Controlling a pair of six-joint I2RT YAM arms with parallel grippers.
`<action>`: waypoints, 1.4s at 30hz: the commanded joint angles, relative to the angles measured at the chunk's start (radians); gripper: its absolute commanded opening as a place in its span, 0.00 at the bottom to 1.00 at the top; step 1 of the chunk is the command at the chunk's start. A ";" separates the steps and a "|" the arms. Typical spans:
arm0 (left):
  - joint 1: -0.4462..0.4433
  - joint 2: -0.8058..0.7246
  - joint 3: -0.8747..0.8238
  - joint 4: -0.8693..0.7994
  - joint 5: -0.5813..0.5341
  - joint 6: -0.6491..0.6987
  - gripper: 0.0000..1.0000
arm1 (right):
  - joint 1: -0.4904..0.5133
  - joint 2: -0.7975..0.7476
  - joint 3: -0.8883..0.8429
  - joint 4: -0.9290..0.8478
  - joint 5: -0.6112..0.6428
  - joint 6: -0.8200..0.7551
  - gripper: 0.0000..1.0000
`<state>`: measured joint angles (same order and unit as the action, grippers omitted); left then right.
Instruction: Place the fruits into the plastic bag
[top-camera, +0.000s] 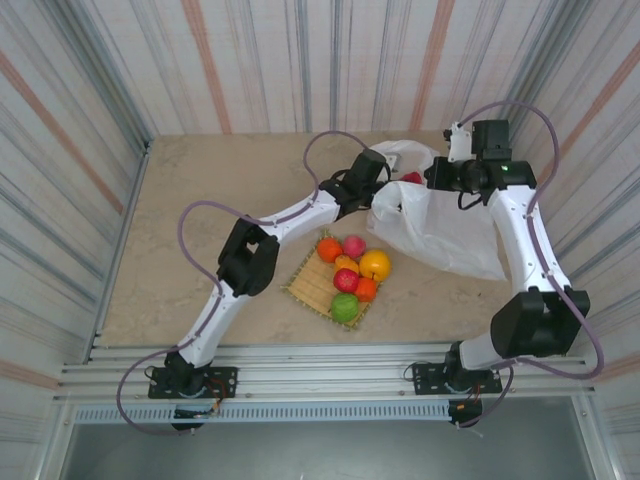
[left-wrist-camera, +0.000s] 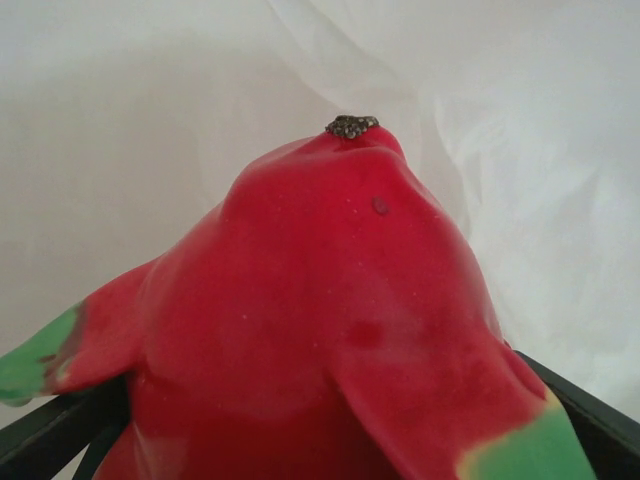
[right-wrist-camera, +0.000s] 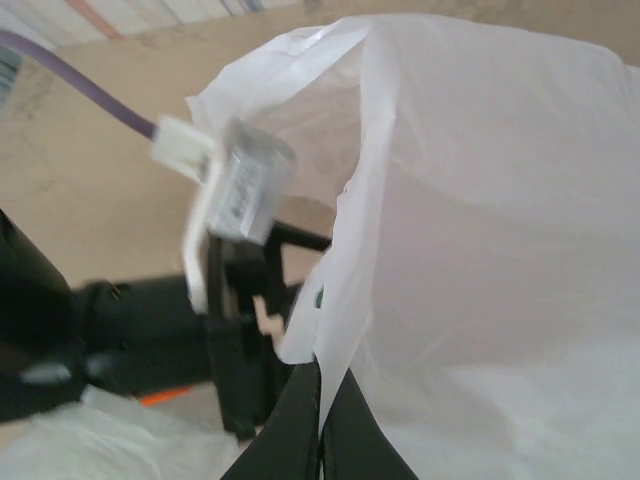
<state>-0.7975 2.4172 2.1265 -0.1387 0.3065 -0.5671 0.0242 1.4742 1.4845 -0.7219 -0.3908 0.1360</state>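
my right gripper (right-wrist-camera: 321, 400) is pinched shut on the plastic bag (right-wrist-camera: 480, 250) rim, lifting its 10 o'clock mouth open so my left gripper (top-camera: 393, 176), clamped wide around the dragon fruit (left-wrist-camera: 320, 320), can reach inside.

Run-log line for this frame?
left gripper: holds dragon fruit at plastic bag mouth | right gripper: shut on bag rim | remaining fruits: on mat

one dragon fruit (top-camera: 411, 178) – upper middle of the frame, seven small fruits (top-camera: 346, 280) – centre, one woven mat (top-camera: 303, 284), one plastic bag (top-camera: 445, 230)
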 joint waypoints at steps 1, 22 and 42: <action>-0.005 -0.023 0.032 0.113 0.011 -0.025 0.66 | 0.010 0.027 0.038 0.047 -0.091 0.055 0.00; -0.006 0.169 0.153 0.217 -0.108 0.012 0.76 | 0.009 0.038 -0.053 0.105 -0.154 0.113 0.00; 0.064 -0.045 -0.079 0.203 -0.007 0.096 0.99 | -0.051 0.064 -0.071 0.098 -0.093 0.114 0.00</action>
<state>-0.7456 2.4847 2.0964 0.0212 0.2619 -0.5190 -0.0204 1.5261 1.4200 -0.6170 -0.4957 0.2325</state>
